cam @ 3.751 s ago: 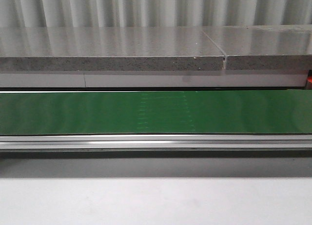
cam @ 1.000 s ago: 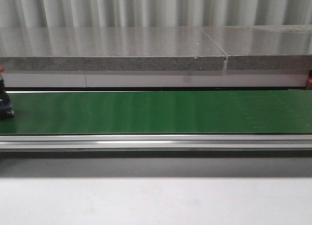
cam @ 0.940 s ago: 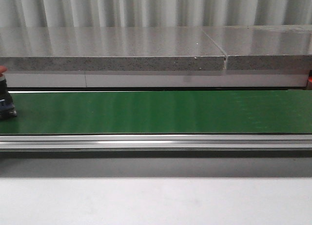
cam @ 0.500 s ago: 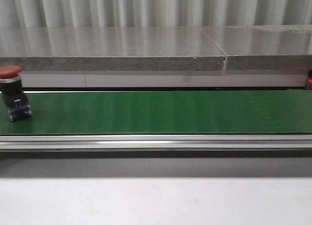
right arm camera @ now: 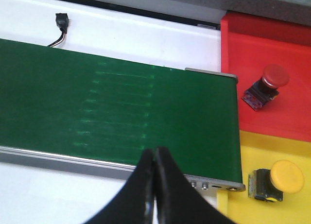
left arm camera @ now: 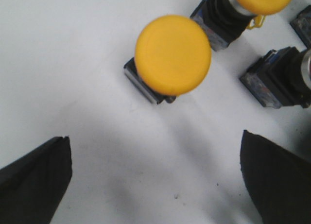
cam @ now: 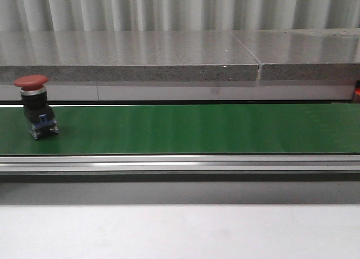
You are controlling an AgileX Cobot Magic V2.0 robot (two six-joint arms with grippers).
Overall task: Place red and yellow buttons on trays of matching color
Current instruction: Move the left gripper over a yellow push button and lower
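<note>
While the green conveyor belt [cam: 191, 128] serves as the landmark, a red mushroom-head push button with a black and blue body [cam: 36, 107] stands upright on its far left end. Away from the belt, the left tool [left arm camera: 155, 180] hangs with its two dark fingers [left arm camera: 34, 182] spread wide over a white desk [left arm camera: 63, 63], above a yellow mushroom-head button [left arm camera: 172, 55] with two more switch bodies beside it. Over the belt's near edge, the right tool [right arm camera: 154, 185] has its black fingers pressed together, holding nothing. Just past the belt's right end lie a red plastic tray [right arm camera: 291, 49] holding a red-capped button [right arm camera: 266, 85] and a yellow plastic tray [right arm camera: 291, 151] holding a yellow-capped button [right arm camera: 273, 180].
</note>
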